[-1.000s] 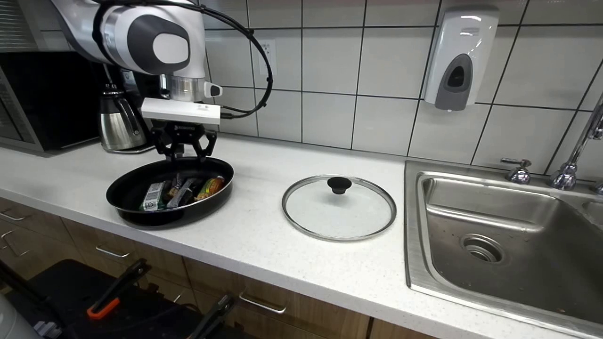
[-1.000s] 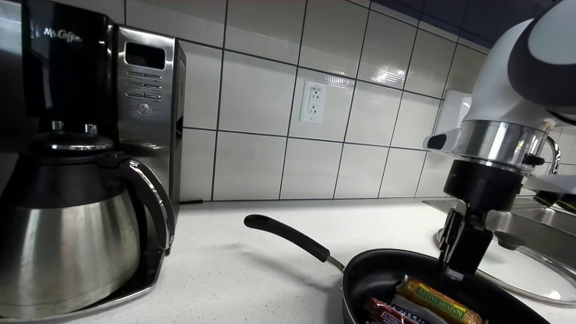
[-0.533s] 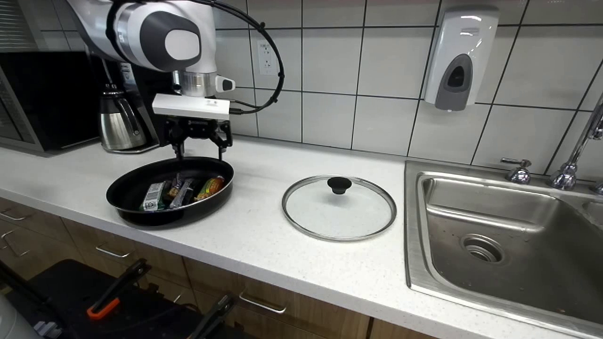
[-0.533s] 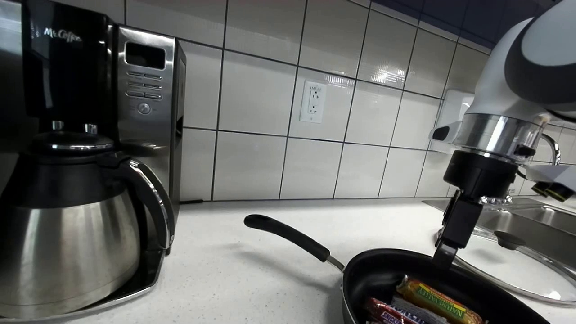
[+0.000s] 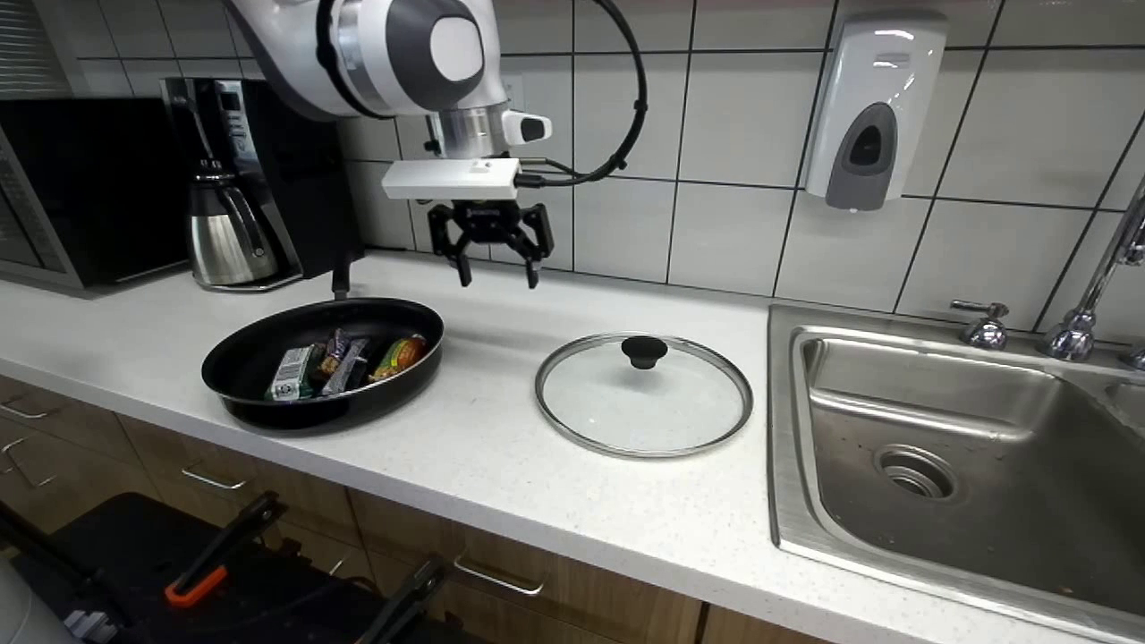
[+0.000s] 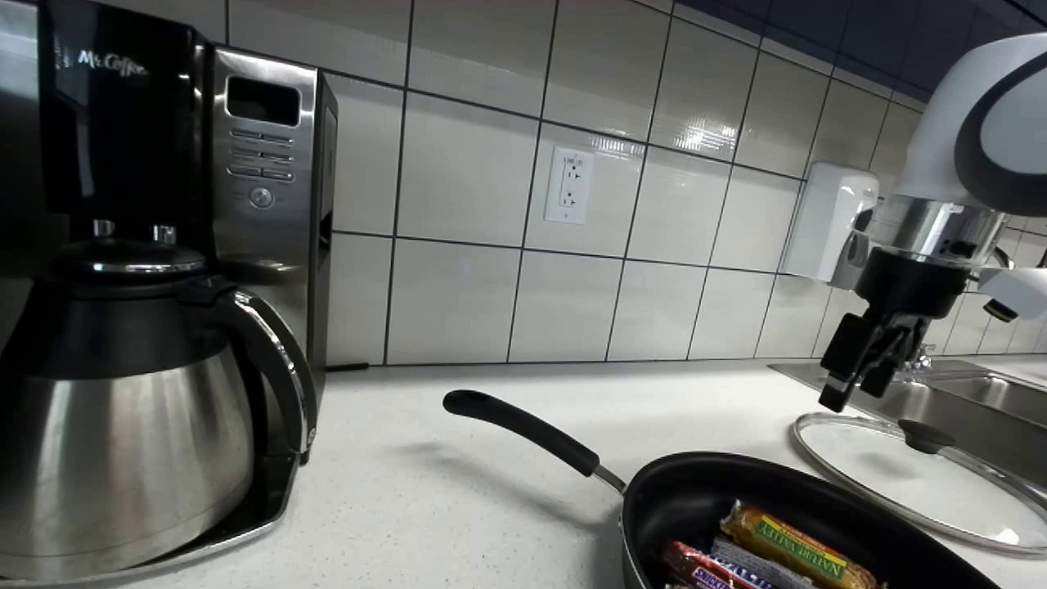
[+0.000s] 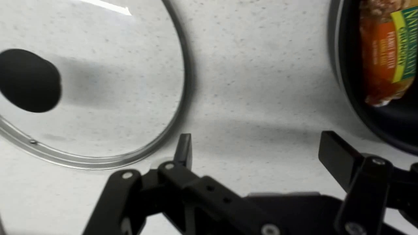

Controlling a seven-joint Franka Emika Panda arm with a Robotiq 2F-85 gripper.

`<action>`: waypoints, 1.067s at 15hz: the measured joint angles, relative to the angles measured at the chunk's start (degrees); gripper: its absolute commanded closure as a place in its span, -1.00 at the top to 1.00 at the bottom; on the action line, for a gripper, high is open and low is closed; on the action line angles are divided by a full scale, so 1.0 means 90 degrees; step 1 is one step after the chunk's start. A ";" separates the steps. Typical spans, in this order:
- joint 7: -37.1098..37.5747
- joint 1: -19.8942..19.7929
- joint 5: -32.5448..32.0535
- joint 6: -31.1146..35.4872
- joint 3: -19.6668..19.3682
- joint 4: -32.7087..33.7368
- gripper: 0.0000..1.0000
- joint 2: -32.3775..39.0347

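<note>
End effector (image 5: 499, 279) hangs spread wide above the table (image 5: 492, 447), near the gap between pan (image 5: 313, 415) and lid (image 5: 640, 407); wrapped bars (image 5: 345, 368) lie in the pan, the lid rests flat.

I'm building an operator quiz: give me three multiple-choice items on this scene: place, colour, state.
1. The glass lid lies:
A) between pan and sink
B) inside the pan
C) inside the sink

2. The lid's knob is:
A) red
B) white
C) black

3. The fingers are:
A) shut on the knob
B) open, holding nothing
C) shut on the pan

1 A: it rests on the counter, flanked by both.
2 C: it looks black in every view.
3 B: the wrist view shows them apart, nothing between.
</note>
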 measured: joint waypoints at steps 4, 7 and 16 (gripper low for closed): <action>0.0648 -0.0389 -0.0191 -0.0062 -0.0361 0.0350 1.00 0.0132; 0.0692 -0.0659 -0.0040 -0.0094 -0.0568 0.0611 1.00 0.0288; 0.0610 -0.1186 0.0628 -0.0212 -0.0845 0.1124 1.00 0.0844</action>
